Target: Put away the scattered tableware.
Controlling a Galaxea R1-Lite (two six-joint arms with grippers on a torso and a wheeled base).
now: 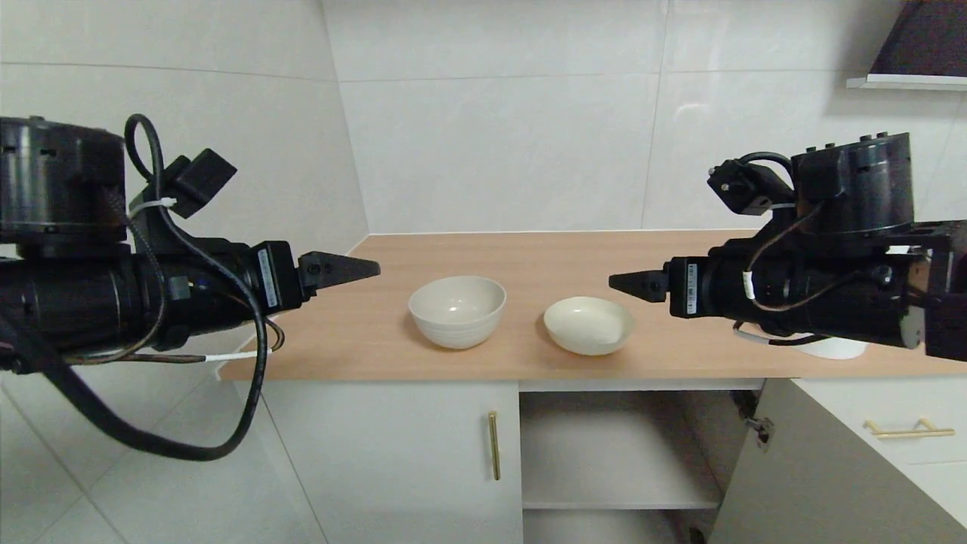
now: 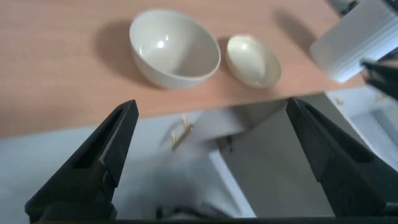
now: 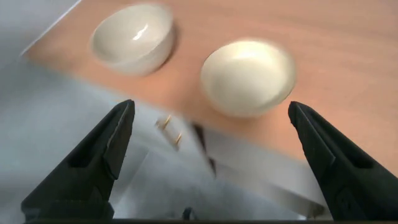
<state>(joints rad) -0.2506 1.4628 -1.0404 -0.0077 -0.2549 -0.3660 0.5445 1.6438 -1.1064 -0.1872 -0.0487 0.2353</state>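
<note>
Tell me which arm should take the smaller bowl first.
Right. The right pincer hangs open close beside the smaller bowl. The left pincer is farther off, with the larger bowl standing between.

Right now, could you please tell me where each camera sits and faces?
Head view: on the head, facing forward and down at the counter; both arms, left gripper and right gripper show.
Left wrist view: on that wrist, facing down over the counter's edge; its open fingers show.
Right wrist view: likewise, on the right wrist.
Shared: the larger bowl and smaller bowl.
</note>
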